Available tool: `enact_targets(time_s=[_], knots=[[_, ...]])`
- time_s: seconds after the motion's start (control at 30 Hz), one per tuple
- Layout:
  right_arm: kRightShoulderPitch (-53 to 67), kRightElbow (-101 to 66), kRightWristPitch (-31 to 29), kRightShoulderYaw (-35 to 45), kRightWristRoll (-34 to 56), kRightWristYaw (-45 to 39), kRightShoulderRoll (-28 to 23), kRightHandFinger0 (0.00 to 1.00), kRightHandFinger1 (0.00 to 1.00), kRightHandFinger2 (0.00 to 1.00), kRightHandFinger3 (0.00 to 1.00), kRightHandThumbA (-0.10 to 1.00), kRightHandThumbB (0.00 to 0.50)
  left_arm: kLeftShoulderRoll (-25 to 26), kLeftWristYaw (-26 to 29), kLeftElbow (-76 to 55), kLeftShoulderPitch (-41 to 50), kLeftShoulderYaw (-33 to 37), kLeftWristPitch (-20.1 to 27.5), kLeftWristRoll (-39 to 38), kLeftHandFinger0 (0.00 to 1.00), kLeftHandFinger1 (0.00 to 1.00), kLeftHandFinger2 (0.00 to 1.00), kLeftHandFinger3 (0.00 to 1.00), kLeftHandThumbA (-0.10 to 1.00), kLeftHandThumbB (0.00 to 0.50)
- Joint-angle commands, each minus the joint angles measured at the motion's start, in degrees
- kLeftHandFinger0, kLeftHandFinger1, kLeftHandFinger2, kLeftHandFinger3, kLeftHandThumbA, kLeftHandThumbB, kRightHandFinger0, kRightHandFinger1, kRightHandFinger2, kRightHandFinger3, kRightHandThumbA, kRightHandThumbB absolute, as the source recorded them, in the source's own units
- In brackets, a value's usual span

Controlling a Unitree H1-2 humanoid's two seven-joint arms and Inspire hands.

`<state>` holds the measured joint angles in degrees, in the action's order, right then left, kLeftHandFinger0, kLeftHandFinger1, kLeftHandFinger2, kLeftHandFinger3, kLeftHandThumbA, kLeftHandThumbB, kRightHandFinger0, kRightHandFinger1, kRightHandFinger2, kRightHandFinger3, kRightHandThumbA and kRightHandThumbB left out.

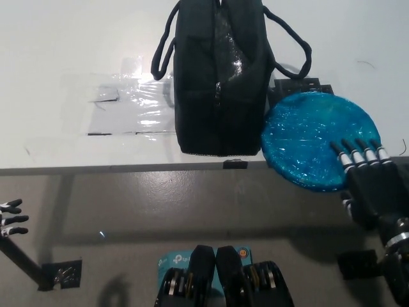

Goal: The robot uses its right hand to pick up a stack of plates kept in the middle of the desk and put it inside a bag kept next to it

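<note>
Head view, looking steeply down on a white desk (77, 57). A black bag (220, 77) stands near the desk's front edge, its cord handles looping out to either side; whether its top is unzipped cannot be made out from this angle. The stack of plates (313, 137), blue and wrapped in glossy film, lies flat just beside the bag on its right-hand side, its rim touching or almost touching the bag's lower wall and its near edge overhanging the front edge of the desk. A small dark object shows between the bag and the far rim of the plates, partly hidden by both. On the other side of the bag, a patch of clear, shiny tape (131, 102) is stuck to the desk surface. The black right hand (370, 182) lies with fingers extended side by side, fingertips (360, 152) resting over the near right rim of the plates, not closed around anything. The black left hand (11, 217) rests well apart from the bag, below the desk edge at the far lower left, fingers spread and empty.
</note>
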<state>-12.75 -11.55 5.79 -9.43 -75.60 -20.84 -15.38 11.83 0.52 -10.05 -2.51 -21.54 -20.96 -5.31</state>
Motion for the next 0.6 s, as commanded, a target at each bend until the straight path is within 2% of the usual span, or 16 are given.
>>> enact_targets(time_s=[0.0,0.1,0.2,0.37,0.4,0.47,0.57], knots=[[0.6,0.3,1.0,-1.7,-1.1,2.7,0.2,1.00,1.00,1.00,1.00,0.66,0.500,1.2,1.1,-2.0,-0.3,0.3,1.3,0.9,0.47,0.51,0.66,0.77,0.71,0.000],[1.1,0.3,0.9,-2.8,-1.3,2.8,-0.1,1.00,1.00,1.00,1.00,0.67,0.500,1.4,1.1,-1.8,-0.3,0.5,1.7,1.1,0.48,0.52,0.66,0.77,0.72,0.000],[0.7,0.8,1.0,-3.1,-1.7,3.0,-0.7,1.00,1.00,1.00,1.00,0.64,0.500,1.4,1.3,-1.9,-0.7,0.4,1.5,1.2,0.46,0.51,0.66,0.77,0.72,0.000],[-0.8,4.1,2.6,-1.6,-1.7,4.9,-1.9,1.00,1.00,1.00,1.00,0.44,0.500,1.5,1.1,-2.4,-0.5,0.4,1.1,1.0,0.47,0.52,0.66,0.78,0.73,0.000],[-0.9,7.5,4.5,-1.1,-4.3,12.0,-1.8,1.00,1.00,1.00,1.00,0.40,0.500,1.2,1.0,-2.2,0.1,0.5,1.4,1.0,0.47,0.52,0.65,0.78,0.73,0.000],[-2.0,11.2,6.0,-1.0,-6.4,18.8,-2.2,1.00,1.00,1.00,1.00,0.36,0.500,1.3,1.0,-2.0,0.1,0.5,1.5,1.1,0.46,0.51,0.65,0.79,0.74,0.000],[-3.7,17.2,5.7,0.8,-4.3,34.5,-2.0,1.00,1.00,1.00,1.00,0.28,0.500,1.4,0.8,-1.9,0.6,0.5,2.0,1.1,0.46,0.51,0.64,0.78,0.74,0.000]])
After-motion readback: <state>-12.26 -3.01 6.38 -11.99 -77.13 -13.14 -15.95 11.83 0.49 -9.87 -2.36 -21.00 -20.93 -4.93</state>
